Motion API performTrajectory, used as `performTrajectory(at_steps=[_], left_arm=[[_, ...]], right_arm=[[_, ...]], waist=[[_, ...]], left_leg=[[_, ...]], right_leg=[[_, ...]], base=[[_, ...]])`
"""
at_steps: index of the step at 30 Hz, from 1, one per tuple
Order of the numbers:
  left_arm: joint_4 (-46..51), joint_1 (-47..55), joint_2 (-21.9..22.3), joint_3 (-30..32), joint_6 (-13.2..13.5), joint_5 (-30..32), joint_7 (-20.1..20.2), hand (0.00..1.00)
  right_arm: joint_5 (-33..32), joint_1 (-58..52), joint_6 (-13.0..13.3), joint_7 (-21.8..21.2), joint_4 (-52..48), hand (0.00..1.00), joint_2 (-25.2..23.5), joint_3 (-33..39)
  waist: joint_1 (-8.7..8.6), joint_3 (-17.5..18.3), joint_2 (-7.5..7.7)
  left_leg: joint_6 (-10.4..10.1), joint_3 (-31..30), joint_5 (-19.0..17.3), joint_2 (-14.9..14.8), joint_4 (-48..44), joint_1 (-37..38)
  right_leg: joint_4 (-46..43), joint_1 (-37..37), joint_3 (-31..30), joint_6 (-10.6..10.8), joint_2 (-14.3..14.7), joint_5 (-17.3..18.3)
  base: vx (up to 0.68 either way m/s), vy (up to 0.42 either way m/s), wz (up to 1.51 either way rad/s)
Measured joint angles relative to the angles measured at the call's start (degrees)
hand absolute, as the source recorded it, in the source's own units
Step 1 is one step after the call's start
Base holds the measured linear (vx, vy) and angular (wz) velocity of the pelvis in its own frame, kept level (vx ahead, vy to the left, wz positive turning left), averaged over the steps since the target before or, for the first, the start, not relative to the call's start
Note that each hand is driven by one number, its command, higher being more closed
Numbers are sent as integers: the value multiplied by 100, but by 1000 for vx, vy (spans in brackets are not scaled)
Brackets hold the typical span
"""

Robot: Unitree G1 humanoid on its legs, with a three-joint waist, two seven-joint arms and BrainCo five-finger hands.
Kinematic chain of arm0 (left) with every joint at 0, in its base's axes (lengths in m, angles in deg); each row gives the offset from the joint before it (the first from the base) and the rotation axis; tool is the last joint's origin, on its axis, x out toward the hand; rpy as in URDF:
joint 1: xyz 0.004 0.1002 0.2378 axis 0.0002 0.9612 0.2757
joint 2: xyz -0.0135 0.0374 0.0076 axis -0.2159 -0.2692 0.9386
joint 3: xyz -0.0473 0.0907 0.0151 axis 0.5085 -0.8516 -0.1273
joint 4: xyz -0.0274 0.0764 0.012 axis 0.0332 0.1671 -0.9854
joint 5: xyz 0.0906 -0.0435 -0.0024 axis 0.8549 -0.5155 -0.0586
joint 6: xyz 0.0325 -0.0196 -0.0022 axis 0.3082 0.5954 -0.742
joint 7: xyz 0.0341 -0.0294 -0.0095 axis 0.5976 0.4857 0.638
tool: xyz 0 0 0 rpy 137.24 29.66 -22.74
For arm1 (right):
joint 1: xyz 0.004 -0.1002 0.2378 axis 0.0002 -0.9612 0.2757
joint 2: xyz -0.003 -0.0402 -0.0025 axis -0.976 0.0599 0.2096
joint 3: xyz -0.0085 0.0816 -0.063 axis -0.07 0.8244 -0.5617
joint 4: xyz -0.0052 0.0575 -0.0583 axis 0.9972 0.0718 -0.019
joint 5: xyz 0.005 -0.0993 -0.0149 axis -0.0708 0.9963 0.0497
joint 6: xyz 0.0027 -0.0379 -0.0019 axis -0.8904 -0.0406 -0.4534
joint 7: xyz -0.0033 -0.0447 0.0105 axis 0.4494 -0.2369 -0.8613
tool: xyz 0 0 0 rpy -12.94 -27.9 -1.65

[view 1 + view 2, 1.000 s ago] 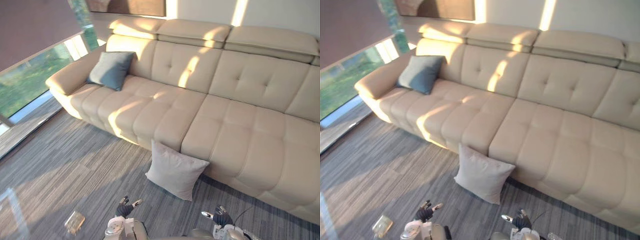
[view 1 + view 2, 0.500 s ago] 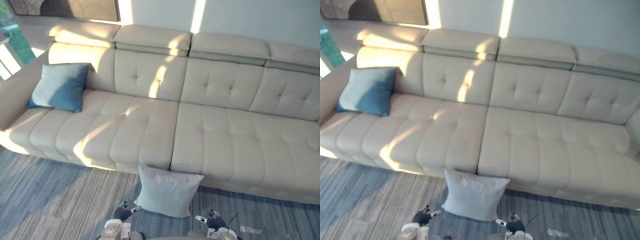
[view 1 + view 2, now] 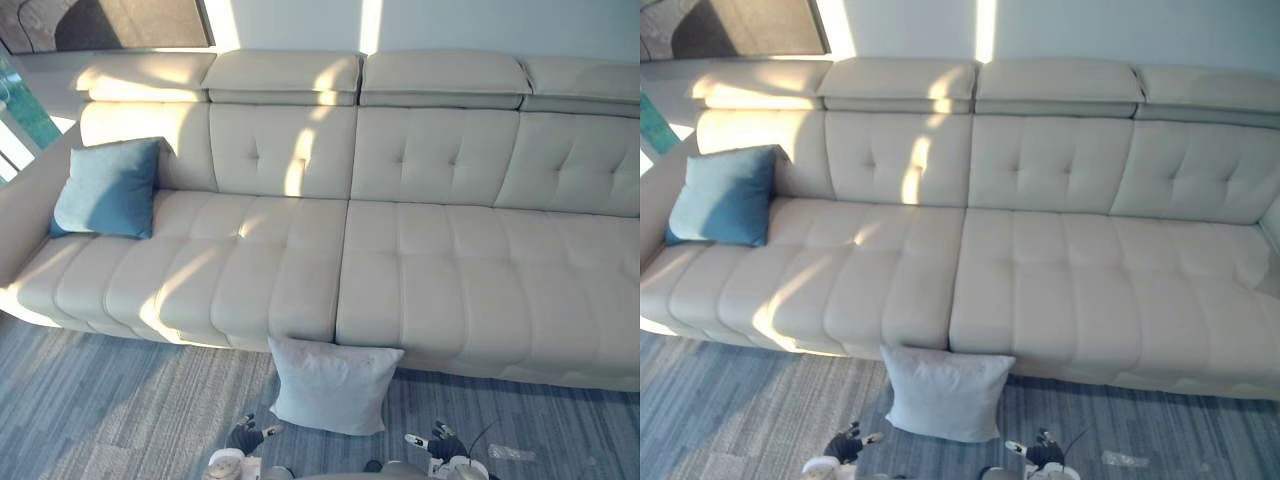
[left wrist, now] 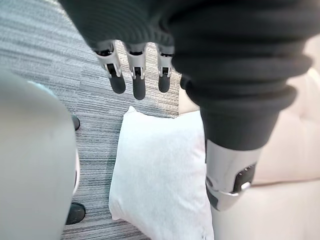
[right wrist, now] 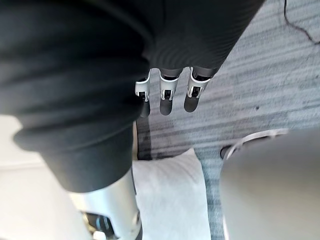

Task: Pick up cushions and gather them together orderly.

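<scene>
A light grey cushion [image 3: 330, 385] stands on the carpet, leaning against the front of the beige sofa [image 3: 420, 250] near its middle. A blue cushion [image 3: 107, 188] rests upright at the sofa's left end, against the backrest and armrest. My left hand [image 3: 245, 437] hangs low, just left of the grey cushion and apart from it, its fingers [image 4: 132, 75] straight and holding nothing. My right hand [image 3: 437, 441] hangs low to the cushion's right, fingers [image 5: 165, 95] relaxed and empty. Both wrist views show the grey cushion [image 4: 160, 175] [image 5: 170, 200] past the fingers.
The long sofa spans the whole width, with sunlit stripes across its seats. Grey striped carpet [image 3: 110, 400] lies in front of it. A small clear scrap [image 3: 508, 453] lies on the floor at the right. A window [image 3: 15, 130] is at the far left.
The whole picture has swung round, so the camera now faces the sofa squarely. Both cushions stay in place. Both hands still hang low and empty.
</scene>
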State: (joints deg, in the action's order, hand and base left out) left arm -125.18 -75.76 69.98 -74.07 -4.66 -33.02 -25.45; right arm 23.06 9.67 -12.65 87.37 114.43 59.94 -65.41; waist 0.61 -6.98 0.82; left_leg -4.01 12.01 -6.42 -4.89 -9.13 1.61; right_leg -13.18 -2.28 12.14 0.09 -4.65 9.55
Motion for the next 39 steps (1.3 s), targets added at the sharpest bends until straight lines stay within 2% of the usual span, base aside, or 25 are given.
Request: performTrajectory(at_steps=[2,3,5,6,8,10,12,19,21,25,27,32,35,39], left_arm=[[85,7,20,51,-7,-58,-9,0],[163,-18,48,145,-8,-115,-16,0],[340,-154,53,188,-6,-221,-80,0],[461,-308,66,189,-2,-346,-146,0],[658,-547,69,197,6,-563,-229,0],[862,-754,5,214,33,-851,-321,0],[1037,-1001,-77,220,52,-1024,-406,0],[1725,-2086,-416,192,260,-1413,-587,0],[1881,-2605,-534,137,288,-1576,-648,0],[1990,-3625,-864,-48,363,-1744,-662,0],[1992,-4211,-1042,-74,389,-1801,-678,0],[1995,-5295,-1304,-177,449,-1909,-858,0],[1994,-5739,-1372,-245,491,-1907,-931,0],[1993,-6105,-1367,-304,487,-1900,-1148,0]], right_arm=[[-10,-2,-3,29,-99,0,-15,6],[-17,26,0,63,-275,0,-32,4],[-197,103,19,122,-503,0,-53,0],[-295,208,47,175,-693,0,-34,1],[-481,389,76,257,-886,0,20,5],[-692,638,118,371,-1038,0,54,21],[-906,885,140,420,-1172,0,50,136],[-1556,2004,320,570,-1686,0,280,266],[-1665,2502,431,608,-1810,0,352,269],[-1874,3549,480,635,-1808,0,622,270],[-1992,4150,500,662,-1801,0,815,261],[-2013,5173,568,777,-1776,0,1149,63],[-1993,5527,585,851,-1762,0,1131,-282],[-1982,5975,587,912,-1647,0,1000,-738]], waist=[[9,-16,0],[42,-81,-10],[64,-245,2],[65,-425,5],[85,-524,-3],[89,-631,15],[93,-810,7],[125,-1221,32],[137,-1355,45],[172,-1669,66],[188,-1775,70],[257,-1983,70],[275,-1996,68],[276,-1996,67]], left_leg=[[-24,81,-15,-34,-13,-99],[-103,164,-70,-52,-107,-212],[-55,162,-296,-82,-586,-612],[-18,146,-562,-161,-1265,-1118],[28,118,-889,-283,-2177,-1978],[65,96,-1133,-412,-3026,-2846],[106,61,-1243,-546,-3498,-3417],[190,-115,-1186,-784,-4316,-5483],[218,-176,-1049,-820,-4429,-6133],[240,-228,-811,-875,-4595,-7104],[286,-284,-704,-890,-4735,-7672],[267,-386,-703,-956,-5163,-8552],[272,-459,-753,-957,-5354,-8902],[264,-480,-783,-947,-5360,-9183]], right_leg=[[-181,-223,-60,2,-20,3],[-416,-450,-134,13,-37,38],[-921,-898,-199,-5,-97,173],[-1403,-1324,-204,-32,-147,305],[-2100,-2095,-264,-78,-179,499],[-2794,-2943,-331,-101,-218,686],[-3139,-3471,-335,-105,-208,703],[-3737,-5377,-199,-130,-240,657],[-3831,-5976,-149,-161,-250,535],[-3979,-6887,-102,-185,-267,281],[-4108,-7412,-60,-265,-288,185],[-4562,-8248,-23,-301,-338,168],[-4744,-8579,-25,-256,-354,287],[-4772,-8856,-3,-325,-377,327]], base=[[-89,6,-19],[-114,8,-27],[-199,-12,-17],[-261,-22,-3],[-333,-19,-2],[-345,-19,-11],[-234,-33,-9],[-216,-31,1],[-151,-36,13],[-75,-29,13],[-38,-1,9],[-12,3,4],[-37,0,5],[-43,-9,5]])
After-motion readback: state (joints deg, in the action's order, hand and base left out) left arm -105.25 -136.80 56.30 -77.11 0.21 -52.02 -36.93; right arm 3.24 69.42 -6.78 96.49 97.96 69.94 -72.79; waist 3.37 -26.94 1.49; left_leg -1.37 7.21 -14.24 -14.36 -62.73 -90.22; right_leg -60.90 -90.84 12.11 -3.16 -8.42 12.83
